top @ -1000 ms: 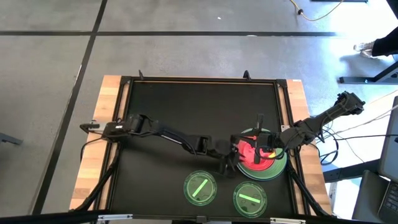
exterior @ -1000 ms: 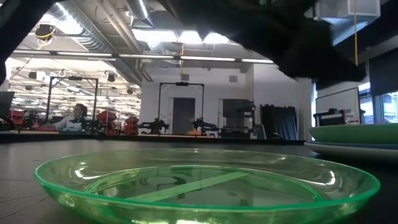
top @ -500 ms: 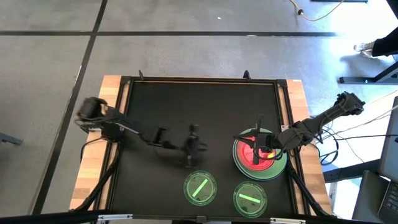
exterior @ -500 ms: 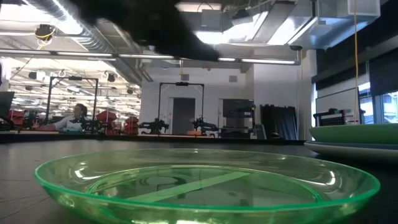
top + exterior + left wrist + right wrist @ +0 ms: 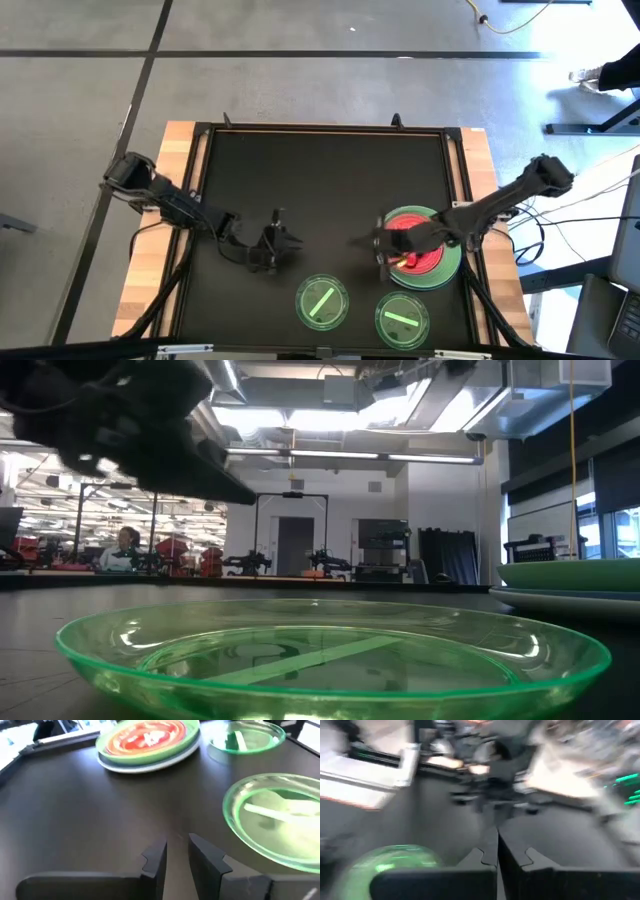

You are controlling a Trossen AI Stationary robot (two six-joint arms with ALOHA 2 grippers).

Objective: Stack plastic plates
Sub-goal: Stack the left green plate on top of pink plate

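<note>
A stack of plates (image 5: pixel 432 270) stands at the table's right: a large green plate over a pale one, with red and pink plates on top (image 5: pixel 147 737). Two small translucent green plates with a centre stripe lie near the near edge (image 5: pixel 322 300) (image 5: pixel 402 317); one fills the low view (image 5: pixel 330 650). My left gripper (image 5: pixel 277 240) (image 5: pixel 177 851) hangs over bare mat left of them, open by a narrow gap and empty. My right gripper (image 5: pixel 383 243) (image 5: pixel 497 837) is at the stack's left rim, shut with nothing between the fingers.
Black mat (image 5: pixel 320 170) covers the table, framed by wooden borders (image 5: pixel 180 200) and dark rails. The far half of the mat is bare. In the low view a person (image 5: pixel 125 545) sits in the room far behind the table.
My left gripper has drawn away from the stack's left side, toward the table's left edge, and now sits over bare mat. My right gripper has moved from the middle of the stack toward the stack's left rim. The plates have stayed where they were.
</note>
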